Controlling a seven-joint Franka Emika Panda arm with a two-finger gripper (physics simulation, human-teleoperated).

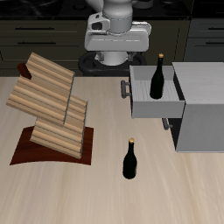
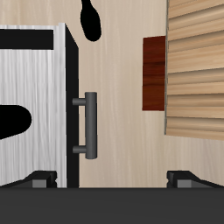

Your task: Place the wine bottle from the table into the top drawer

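Note:
One dark wine bottle (image 1: 129,160) (image 2: 90,22) stands upright on the table (image 1: 96,192), near its middle. A look-alike bottle (image 1: 157,77) (image 2: 13,121) stands inside the top drawer (image 1: 144,105) (image 2: 35,87), which is pulled out of the grey cabinet (image 1: 201,109). My gripper (image 1: 118,37) (image 2: 114,179) hangs high above the drawer's dark handle (image 1: 125,87) (image 2: 87,125). It is open, with its fingertips (image 2: 42,179) far apart and nothing between them. It touches neither bottle.
A slatted wooden rack (image 1: 48,101) (image 2: 197,70) on a dark-brown base (image 1: 35,153) (image 2: 154,74) stands across the table from the cabinet. The lower drawer's handle (image 1: 166,122) shows beneath the open drawer.

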